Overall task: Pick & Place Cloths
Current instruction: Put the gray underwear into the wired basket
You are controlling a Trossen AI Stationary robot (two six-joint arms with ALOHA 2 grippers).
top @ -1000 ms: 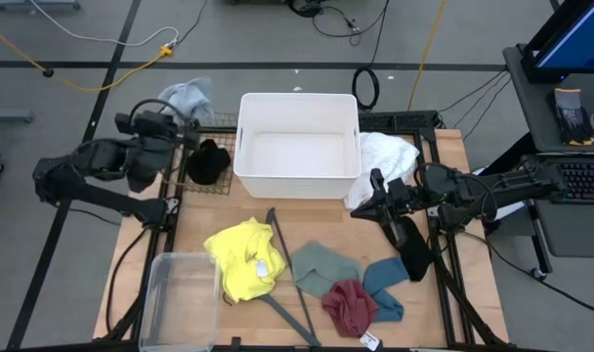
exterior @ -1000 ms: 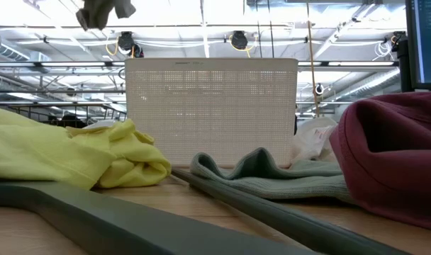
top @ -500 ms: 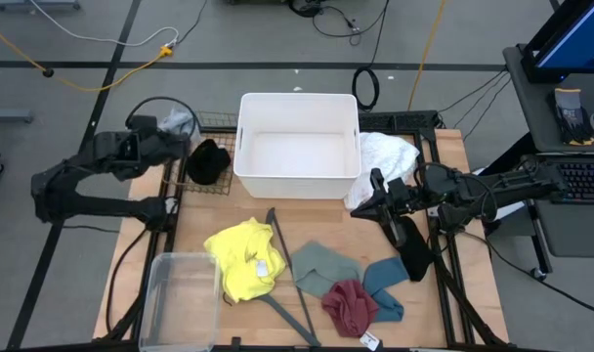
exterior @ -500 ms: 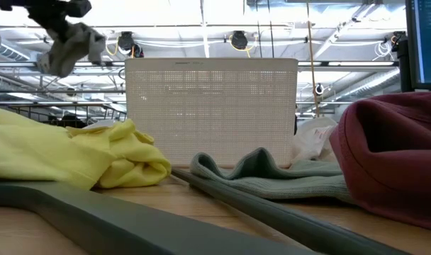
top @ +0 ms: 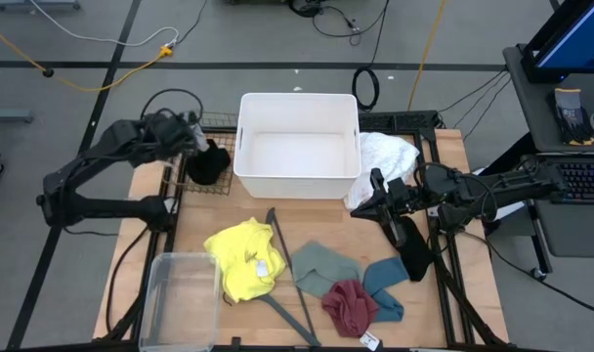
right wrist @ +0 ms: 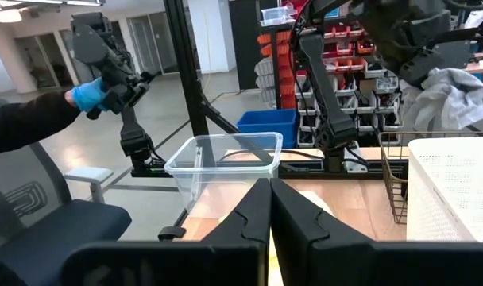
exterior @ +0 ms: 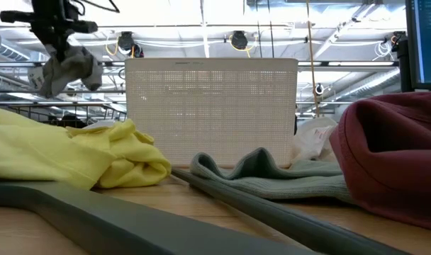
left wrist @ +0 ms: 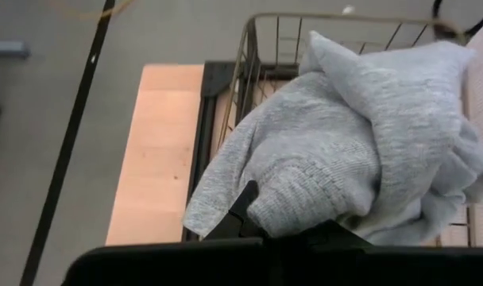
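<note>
My left gripper (top: 191, 135) (exterior: 57, 42) is shut on the grey cloth (left wrist: 345, 143) (exterior: 64, 71) and holds it over the wire basket (top: 201, 181). One black cloth (top: 209, 161) lies in that basket. My right gripper (top: 373, 200) (right wrist: 269, 210) is shut and waits above the table's right side, near the white cloth (top: 387, 156) that leans on the white bin (top: 297, 108). The other black cloth (top: 415, 256) lies under the right arm. Yellow (top: 243, 259), sage green (top: 321, 266), maroon (top: 351, 305) and teal (top: 385, 284) cloths lie on the near part of the table. My left gripper pinches the grey cloth at a bunched fold (left wrist: 289, 202), coming from above and pointing down. The cloth covers the fingertips, so the exact spot is hidden. It hangs crumpled below the fingers (left wrist: 245, 202), lifted clear above the wire basket.
A thin dark grey hanger (top: 285, 274) lies between the yellow and green cloths. A clear plastic container (top: 180, 298) stands at the near left corner. A person's gloved hand (right wrist: 86, 94) shows in the room beyond the table.
My left gripper has come down and toward the table's near side, from beyond the far left edge to over the wire basket. It has carried the grey cloth along and stayed shut on it. The cloth hangs lower now.
</note>
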